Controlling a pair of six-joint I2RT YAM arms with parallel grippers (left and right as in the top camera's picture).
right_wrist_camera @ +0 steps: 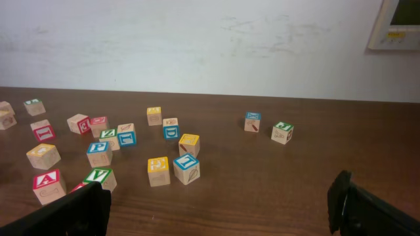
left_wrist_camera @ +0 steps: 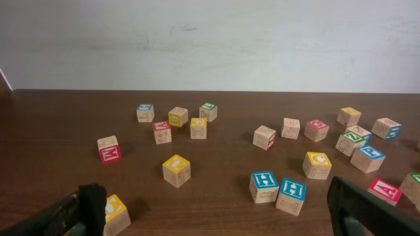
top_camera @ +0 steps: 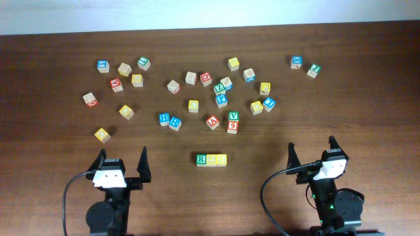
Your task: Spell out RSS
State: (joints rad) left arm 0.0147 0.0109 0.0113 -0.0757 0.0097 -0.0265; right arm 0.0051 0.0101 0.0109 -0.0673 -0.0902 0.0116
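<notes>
Now arms raised, well apart — left pincer (top_camera: 122,156) wide, right pincer (top_camera: 312,147) wide, RSS row (top_camera: 211,159) between.

Letters on yellow cubes (top_camera: 222,159) illegibly small

Your left black two-finger gripper (top_camera: 122,162) is drawn back close over its base, jaws spread wide with nothing between them, and it points straight forward. Your right black two-finger gripper (top_camera: 312,152) has the same tucked pose, equally wide and empty, turned slightly toward the left.
</notes>
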